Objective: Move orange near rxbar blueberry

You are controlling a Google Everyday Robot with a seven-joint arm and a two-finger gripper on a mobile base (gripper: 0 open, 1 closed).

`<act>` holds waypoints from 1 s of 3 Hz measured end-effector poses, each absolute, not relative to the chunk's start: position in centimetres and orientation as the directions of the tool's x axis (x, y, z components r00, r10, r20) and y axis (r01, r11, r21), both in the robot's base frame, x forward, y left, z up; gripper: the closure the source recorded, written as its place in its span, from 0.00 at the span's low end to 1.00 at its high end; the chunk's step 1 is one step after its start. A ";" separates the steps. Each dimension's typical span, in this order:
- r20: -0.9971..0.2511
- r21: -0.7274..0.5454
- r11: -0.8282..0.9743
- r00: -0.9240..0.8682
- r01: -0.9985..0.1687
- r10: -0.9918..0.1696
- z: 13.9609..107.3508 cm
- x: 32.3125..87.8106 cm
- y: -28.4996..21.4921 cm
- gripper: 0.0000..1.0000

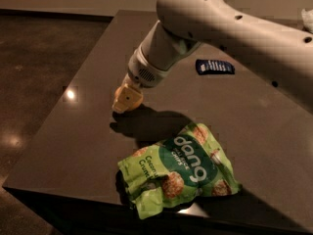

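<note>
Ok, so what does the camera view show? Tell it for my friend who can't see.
A white robot arm reaches down over a dark table, its gripper low near the left side. The dark blue rxbar blueberry lies farther back, and a crumpled green dang bag lies near the front edge. An orange shows at the gripper's fingers.

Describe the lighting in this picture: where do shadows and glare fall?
Camera view: dim warm light; the gripper hangs low over the dark table, throwing a soft shadow toward the green bag; a small glare spot shines near the table's left edge.
</note>
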State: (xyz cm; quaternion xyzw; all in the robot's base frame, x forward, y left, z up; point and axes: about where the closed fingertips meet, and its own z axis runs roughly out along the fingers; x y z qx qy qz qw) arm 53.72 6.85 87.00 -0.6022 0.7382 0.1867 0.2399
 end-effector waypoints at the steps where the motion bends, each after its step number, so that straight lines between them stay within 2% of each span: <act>1: -0.593 -0.046 0.249 -0.174 -0.967 -0.786 89.1 55.8 3.3 0.95; 2: -0.583 -0.080 0.310 -0.208 -0.947 -0.785 90.4 57.9 -1.1 1.00; 3: -0.569 -0.101 0.361 -0.244 -0.927 -0.785 91.5 59.3 -4.9 1.00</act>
